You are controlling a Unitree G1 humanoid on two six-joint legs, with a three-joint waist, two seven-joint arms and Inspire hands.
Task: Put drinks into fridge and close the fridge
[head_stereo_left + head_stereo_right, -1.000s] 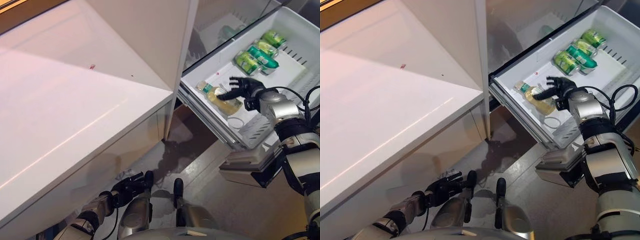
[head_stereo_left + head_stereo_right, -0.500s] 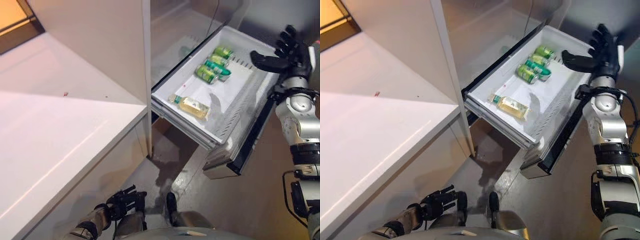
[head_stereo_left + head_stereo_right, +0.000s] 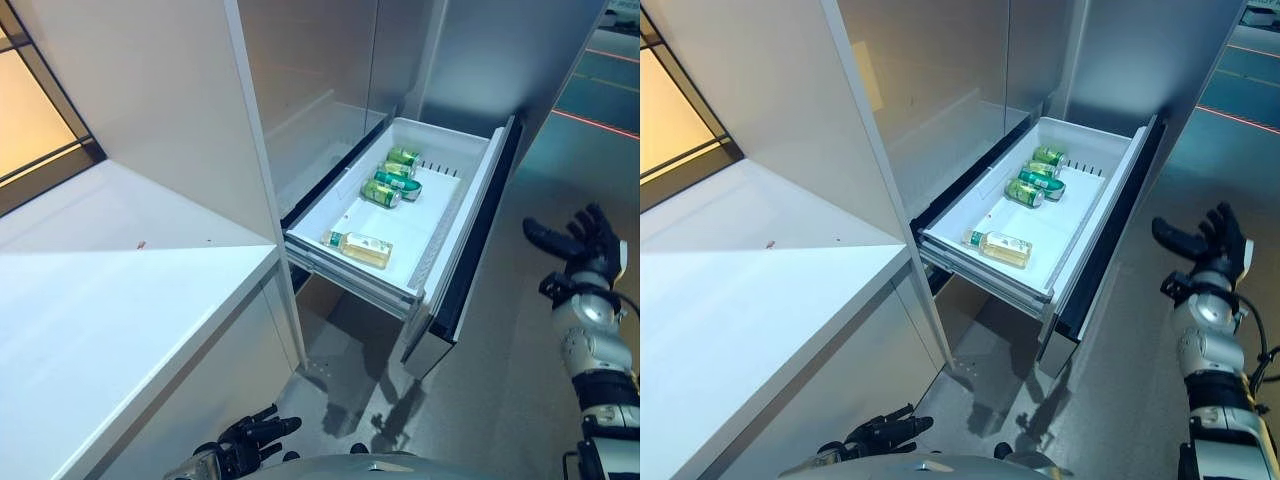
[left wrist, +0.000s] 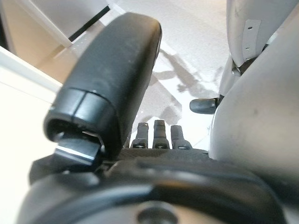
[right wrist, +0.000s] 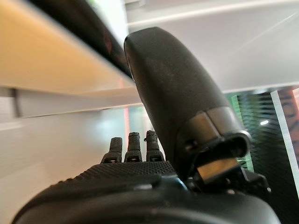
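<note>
The fridge drawer (image 3: pixel 455 205) stands pulled out, white inside with a dark front panel. In it lie a clear bottle with yellow drink (image 3: pixel 361 248) near the front and green cans (image 3: pixel 390 183) further back. My right hand (image 3: pixel 580 240) is open and empty, held in the air to the right of the drawer's front, apart from it; it also shows in the right wrist view (image 5: pixel 140 186). My left hand (image 3: pixel 250 444) hangs beside my leg, well above the floor, open and empty, also in the left wrist view (image 4: pixel 154 168).
A white counter (image 3: pixel 110 300) fills the left side, with a white upright panel (image 3: pixel 170 110) beside the fridge opening. Grey floor lies under and to the right of the drawer.
The camera has pulled back and up, so the drawer looks smaller. My right hand has moved from beside the bottle in the drawer up and out to the right of its front.
</note>
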